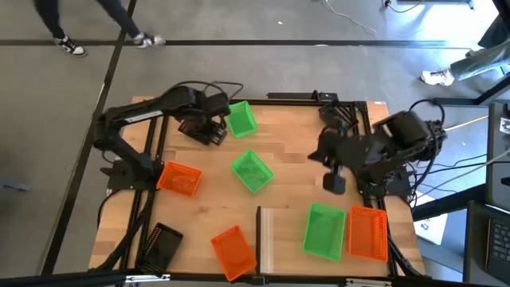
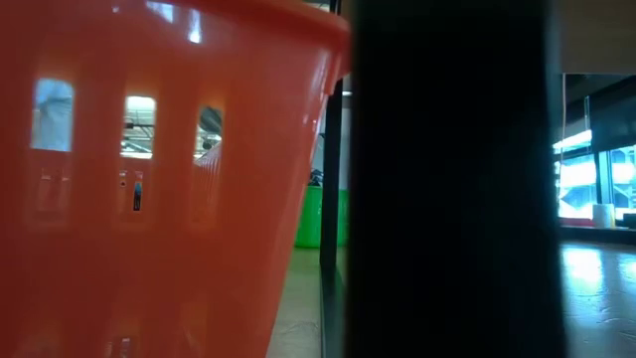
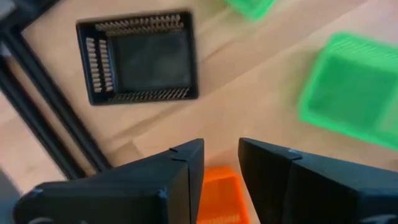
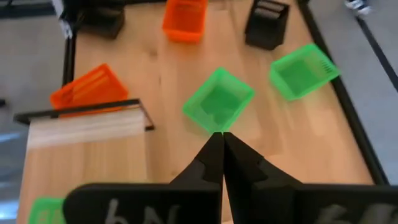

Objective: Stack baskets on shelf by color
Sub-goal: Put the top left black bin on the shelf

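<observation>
Judging by their thin perforated plastic walls, you should find the small mesh baskets light, a little springy and slick, so pinch one wall at the rim rather than spanning the body. The left end effector (image 1: 209, 127) hovers at the bench's (image 1: 291, 135) far side, fingers spread and empty, beside a bright green basket (image 1: 241, 117); the right end effector (image 1: 335, 180) hangs pressed together near the pale wooden shelf (image 1: 283, 235), which carries a green basket (image 1: 324, 231) and an orange basket (image 1: 367, 233).
</observation>
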Available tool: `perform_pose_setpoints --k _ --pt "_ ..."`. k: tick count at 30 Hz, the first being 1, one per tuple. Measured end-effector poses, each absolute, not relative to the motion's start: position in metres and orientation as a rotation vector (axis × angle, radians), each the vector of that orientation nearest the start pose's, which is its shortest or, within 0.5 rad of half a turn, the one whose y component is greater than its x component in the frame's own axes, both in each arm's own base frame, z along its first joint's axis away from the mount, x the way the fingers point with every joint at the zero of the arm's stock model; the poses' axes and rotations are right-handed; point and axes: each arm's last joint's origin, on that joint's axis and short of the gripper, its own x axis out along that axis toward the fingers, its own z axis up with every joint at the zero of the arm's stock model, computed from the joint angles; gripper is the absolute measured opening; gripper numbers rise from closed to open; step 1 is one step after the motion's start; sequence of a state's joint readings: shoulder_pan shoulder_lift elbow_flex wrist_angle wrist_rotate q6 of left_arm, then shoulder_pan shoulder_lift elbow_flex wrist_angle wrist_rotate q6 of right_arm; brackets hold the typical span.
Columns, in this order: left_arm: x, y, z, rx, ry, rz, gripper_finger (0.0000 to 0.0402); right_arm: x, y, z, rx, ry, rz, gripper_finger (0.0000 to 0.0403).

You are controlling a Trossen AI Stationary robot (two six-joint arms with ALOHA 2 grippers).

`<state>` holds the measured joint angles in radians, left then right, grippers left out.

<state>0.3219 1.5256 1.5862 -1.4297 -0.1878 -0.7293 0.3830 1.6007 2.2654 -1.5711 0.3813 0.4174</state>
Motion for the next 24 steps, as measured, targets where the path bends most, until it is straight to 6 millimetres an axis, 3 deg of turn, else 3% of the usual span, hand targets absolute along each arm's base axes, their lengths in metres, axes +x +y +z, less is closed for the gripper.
perform_pose_setpoints --k 5,11,24 --pt "0.262 0.115 0.307 -0.709 1.266 0.904 0.0093 0.222 0.064 0.498 0.082 0.791 -0.217 0.0002" --pt "0.272 0.139 0.264 -0.729 1.256 0.866 0.0093 0.220 0.057 0.499 0.050 0.794 -0.204 0.0001" --pt "0.263 0.164 0.213 -0.768 1.220 0.875 0.0093 0.222 0.048 0.499 0.051 0.802 -0.217 0.0003"
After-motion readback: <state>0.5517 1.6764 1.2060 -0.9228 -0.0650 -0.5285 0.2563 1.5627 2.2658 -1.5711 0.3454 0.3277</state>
